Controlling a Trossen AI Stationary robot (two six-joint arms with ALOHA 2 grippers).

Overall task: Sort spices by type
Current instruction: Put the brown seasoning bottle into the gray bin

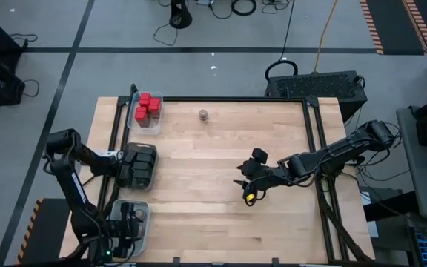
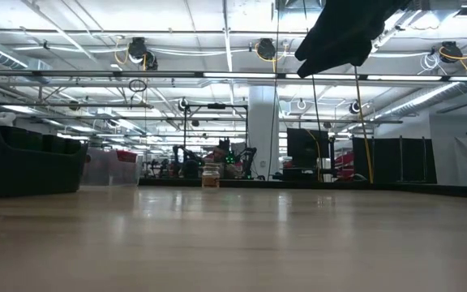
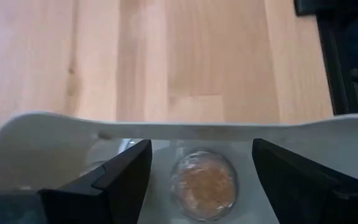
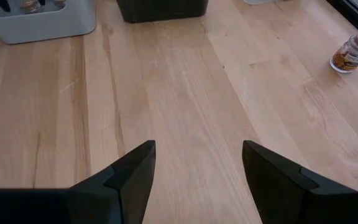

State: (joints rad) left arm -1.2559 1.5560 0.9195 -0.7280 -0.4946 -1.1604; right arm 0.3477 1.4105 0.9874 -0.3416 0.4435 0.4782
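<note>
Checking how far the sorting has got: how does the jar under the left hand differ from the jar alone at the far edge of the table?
The jar under the left hand lies inside the pale tray, between the open fingers of the left hand; the lone jar stands on bare wood. The first sits at the table's near left corner, the second near the far edge, away from both hands. Both are short round spice jars.

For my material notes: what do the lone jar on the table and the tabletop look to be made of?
Jar: seemingly clear glass or plastic, since tan contents show through; its tan lid's material is unclear. Tabletop: pale wood with visible grain and plank seams, smooth, with a slight sheen in the low view.
</note>
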